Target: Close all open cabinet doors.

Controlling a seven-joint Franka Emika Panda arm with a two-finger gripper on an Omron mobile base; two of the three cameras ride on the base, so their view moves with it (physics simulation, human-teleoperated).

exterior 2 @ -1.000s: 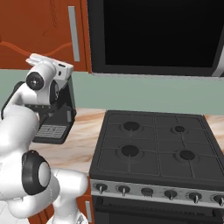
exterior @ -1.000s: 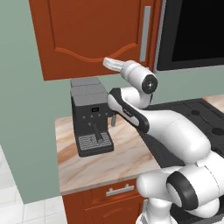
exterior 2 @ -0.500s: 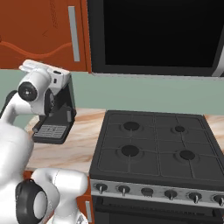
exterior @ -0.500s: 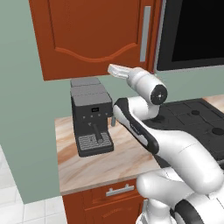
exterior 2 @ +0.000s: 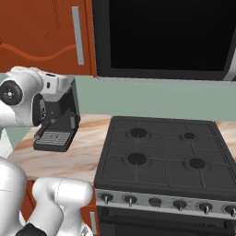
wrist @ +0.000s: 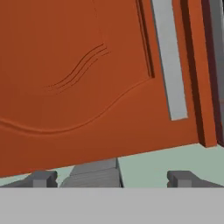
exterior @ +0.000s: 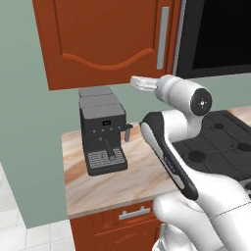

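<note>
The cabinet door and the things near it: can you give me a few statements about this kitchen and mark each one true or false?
1. The cabinet door has a long vertical grey handle near its right edge. True.
2. A coffee machine stands on the counter below the cabinet door. True.
3. The gripper is clamped around the grey handle. False: in the hand view its fingertips stand apart with nothing between them, and the handle lies beyond them.
4. A pot sits on the stove. False: its burners are bare.
5. The black microwave hangs above the stove, to the right of the cabinet door. True.
</note>
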